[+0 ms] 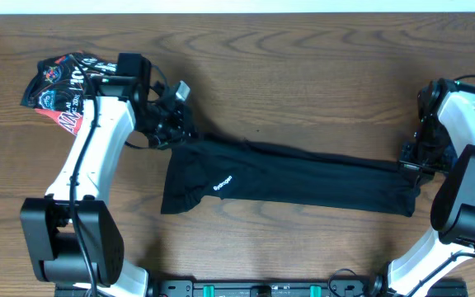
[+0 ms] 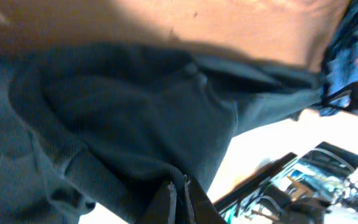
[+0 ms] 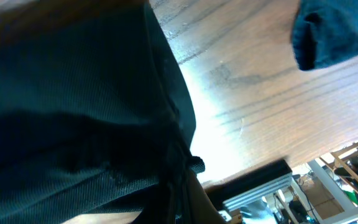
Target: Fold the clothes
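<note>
**Trousers stretched flat, both ends in my grip: ready to let go of the waist**

Far to my left, a crumpled black, red and white printed garment [image 1: 58, 89] lies at the back corner of the brown wooden table [image 1: 303, 58], apart from the work.

Next comes my left gripper [image 1: 174, 122]. It is closed on the far corner of the waistband. In the left wrist view the dark cloth bunches and runs down between my fingers [image 2: 166, 205], so I judge the pinch firm.

The long black knit trousers [image 1: 303, 177] lie across the middle of the table. They are drawn out lengthwise, waist to my left and hems to my right, with a small white logo [image 1: 223, 183] near the hip. The cloth looks mostly smooth, though the waist end sags toward the front edge.

At the far end, my right gripper [image 1: 411, 162] is clamped on the hem, with a tuft of fabric gathered at my fingertips [image 3: 188, 199].

I judge this to be the spreading step, nearly complete. The next move calls for opening my left gripper and letting go of the waist. The cloth must stay flat so the layers land edge on edge.
</note>
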### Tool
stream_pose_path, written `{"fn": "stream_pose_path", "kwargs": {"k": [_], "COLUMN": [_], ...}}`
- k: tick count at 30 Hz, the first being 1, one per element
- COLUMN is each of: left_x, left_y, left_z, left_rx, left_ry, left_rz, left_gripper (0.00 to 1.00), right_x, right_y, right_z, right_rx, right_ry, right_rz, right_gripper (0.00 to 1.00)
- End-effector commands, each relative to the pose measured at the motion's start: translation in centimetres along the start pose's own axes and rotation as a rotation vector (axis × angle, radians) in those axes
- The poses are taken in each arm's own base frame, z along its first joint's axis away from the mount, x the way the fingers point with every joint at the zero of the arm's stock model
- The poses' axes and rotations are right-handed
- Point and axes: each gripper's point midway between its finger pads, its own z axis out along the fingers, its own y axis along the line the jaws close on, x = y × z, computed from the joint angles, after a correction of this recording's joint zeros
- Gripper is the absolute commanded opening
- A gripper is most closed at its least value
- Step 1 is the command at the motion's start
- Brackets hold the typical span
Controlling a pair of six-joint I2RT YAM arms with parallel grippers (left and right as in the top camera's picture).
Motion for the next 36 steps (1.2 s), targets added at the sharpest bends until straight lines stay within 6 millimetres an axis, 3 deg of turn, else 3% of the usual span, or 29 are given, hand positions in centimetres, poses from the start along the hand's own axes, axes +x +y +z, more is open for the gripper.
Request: {"fn": "stream_pose_path", "kwargs": {"k": [1, 9, 14, 17, 20, 22, 25, 27, 31, 34, 36], "left_x": [1.9, 5.7, 6.6, 6.5, 4.8, 2.9, -0.7, -2.6, -4.3, -4.0, -3.5], "left_y": [1.9, 6.3, 7.5, 7.7, 6.8, 5.8, 3.9, 2.9, 2.2, 2.2, 2.2], "left_z": [1.5, 3.1, 3.3, 3.1, 2.0, 0.5, -1.7, -2.5, -1.7, 0.2, 2.1], "left_rx": [-0.099, -0.266, -0.311, -0.328, -0.32, -0.31, -0.288, -0.274, -0.255, -0.259, -0.263], "left_ry": [0.062, 0.175, 0.201, 0.194, 0.134, 0.058, -0.098, -0.179, -0.234, -0.184, -0.132], "left_rz": [0.009, -0.048, -0.06, -0.056, -0.033, -0.012, 0.018, 0.055, 0.06, 0.064, 0.048], "left_gripper": [0.06, 0.06, 0.06, 0.21, 0.28, 0.3, 0.44, 0.45, 0.45, 0.45, 0.45], "right_x": [0.3, -0.4, -0.7, -0.6, -0.7, -0.7, -0.6, -0.6, -0.6, -0.6, -0.7], "right_y": [-0.1, 0.9, 1.9, 2.0, 2.0, 2.0, 2.0, 2.0, 2.0, 2.0, 2.0], "right_z": [1.3, 2.8, 3.1, 3.0, 3.0, 3.0, 3.0, 3.0, 3.0, 3.0, 3.0], "right_rx": [0.001, -0.036, -0.086, -0.09, -0.091, -0.091, -0.091, -0.091, -0.089, -0.091, -0.091], "right_ry": [0.022, -0.011, -0.019, -0.017, -0.019, -0.02, -0.019, -0.018, -0.016, -0.017, -0.02], "right_rz": [0.01, 0.066, 0.068, 0.062, 0.05, 0.049, 0.048, 0.049, 0.046, 0.049, 0.049], "right_gripper": [0.09, 0.1, 0.24, 0.25, 0.25, 0.27, 0.31, 0.3, 0.31, 0.31, 0.39]}}
